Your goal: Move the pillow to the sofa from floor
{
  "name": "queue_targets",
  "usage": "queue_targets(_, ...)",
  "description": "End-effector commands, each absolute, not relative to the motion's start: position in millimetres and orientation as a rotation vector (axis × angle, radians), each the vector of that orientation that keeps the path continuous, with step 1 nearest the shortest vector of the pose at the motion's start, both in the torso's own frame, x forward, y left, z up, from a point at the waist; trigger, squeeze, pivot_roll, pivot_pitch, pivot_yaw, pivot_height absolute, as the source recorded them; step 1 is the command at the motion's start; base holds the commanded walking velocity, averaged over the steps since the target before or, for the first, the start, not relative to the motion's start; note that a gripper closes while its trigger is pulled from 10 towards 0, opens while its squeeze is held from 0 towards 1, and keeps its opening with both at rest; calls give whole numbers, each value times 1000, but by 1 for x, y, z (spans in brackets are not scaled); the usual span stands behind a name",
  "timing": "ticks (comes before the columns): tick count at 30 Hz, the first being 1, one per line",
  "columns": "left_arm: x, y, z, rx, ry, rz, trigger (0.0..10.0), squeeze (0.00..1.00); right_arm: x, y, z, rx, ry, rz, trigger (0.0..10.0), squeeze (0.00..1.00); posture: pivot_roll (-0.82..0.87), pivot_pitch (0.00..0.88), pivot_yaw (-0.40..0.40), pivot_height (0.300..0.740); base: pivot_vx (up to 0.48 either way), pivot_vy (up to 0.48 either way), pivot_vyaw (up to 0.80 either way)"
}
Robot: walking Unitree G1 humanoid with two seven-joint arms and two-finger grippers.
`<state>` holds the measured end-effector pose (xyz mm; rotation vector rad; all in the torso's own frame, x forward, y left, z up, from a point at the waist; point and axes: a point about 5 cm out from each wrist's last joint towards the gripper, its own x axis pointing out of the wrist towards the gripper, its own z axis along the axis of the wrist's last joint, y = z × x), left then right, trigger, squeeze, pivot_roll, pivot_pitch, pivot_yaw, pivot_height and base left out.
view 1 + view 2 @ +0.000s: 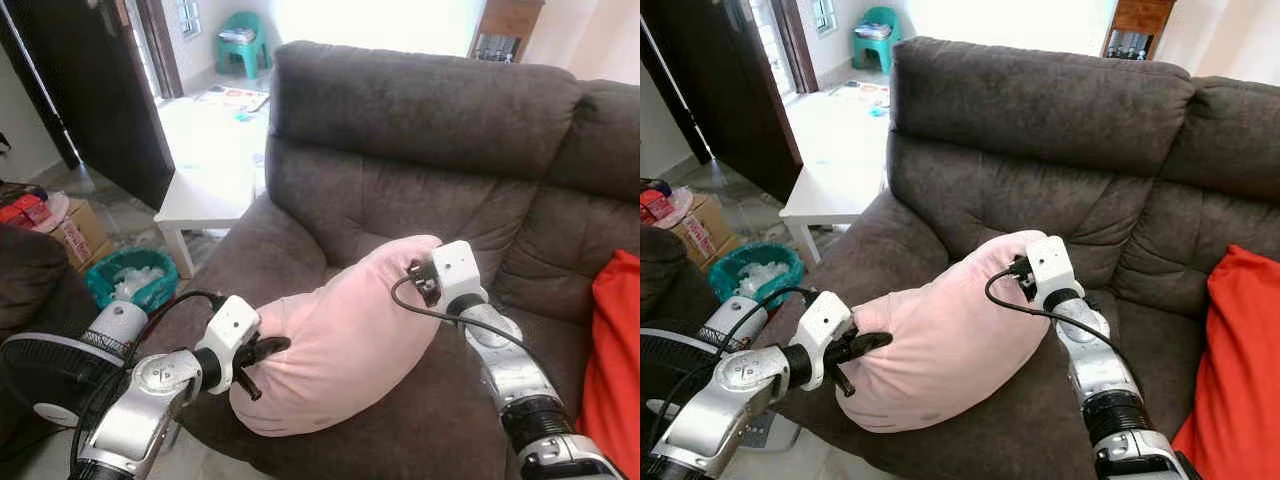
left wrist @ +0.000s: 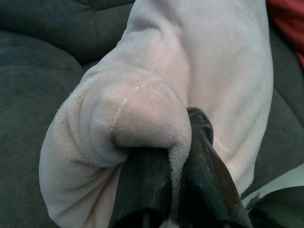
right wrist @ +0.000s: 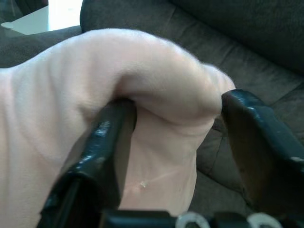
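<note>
Nearest the robot, the left gripper is clenched on the lower corner of the pink pillow, and in the left wrist view its two black fingers pinch a fold of the fabric tight between them. The pillow lies slanted across the seat of the dark brown sofa, its lower end short of the front edge of the cushion and its upper end raised toward the backrest. There the right gripper grasps the upper corner, its fingers spread around a bulge of the pillow. A red cushion rests on the seat at the robot's right. Left of the sofa stand a fan and a green basket, then a white table, and farther off a green chair.
</note>
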<state>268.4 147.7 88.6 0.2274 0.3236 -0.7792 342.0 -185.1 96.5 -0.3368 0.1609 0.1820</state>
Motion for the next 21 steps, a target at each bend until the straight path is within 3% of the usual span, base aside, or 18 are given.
queue_targets(1, 267, 149, 82, 243, 352, -776, 10000, 0, 346, -182, 105, -357, 133, 200, 10000, 1000, 122, 0, -46, 740, 0, 0, 0)
queue_targets(2, 267, 150, 80, 244, 356, -769, 10000, 0, 346, -183, 105, -360, 134, 204, 10000, 965, 123, 0, -46, 740, 0, 0, 0)
queue_targets(3, 266, 151, 79, 243, 359, -763, 10000, 0, 346, -184, 105, -366, 133, 203, 10000, 0, 123, 0, -46, 740, 0, 0, 0)
queue_targets(9, 270, 157, 73, 249, 367, -686, 10000, 0, 346, -191, 107, -380, 126, 162, 10000, 0, 121, 0, -46, 740, 0, 0, 0)
queue_targets(11, 286, 178, 68, 305, 345, -422, 10000, 0, 345, -201, 106, -368, 132, 90, 10000, 0, 118, 0, -47, 740, 0, 0, 0)
queue_targets(15, 295, 198, 68, 283, 322, -193, 10000, 0, 342, -208, 100, -367, 152, 54, 10000, 0, 118, 0, -48, 740, 0, 0, 0)
queue_targets(16, 297, 212, 69, 233, 301, -55, 10000, 0, 337, -215, 94, -367, 170, 15, 10000, 0, 118, 0, -48, 740, 0, 0, 0)
queue_targets(21, 297, 223, 68, 207, 278, 73, 10000, 0, 326, -226, 79, -366, 208, -52, 10000, 0, 113, 0, -50, 740, 0, 0, 0)
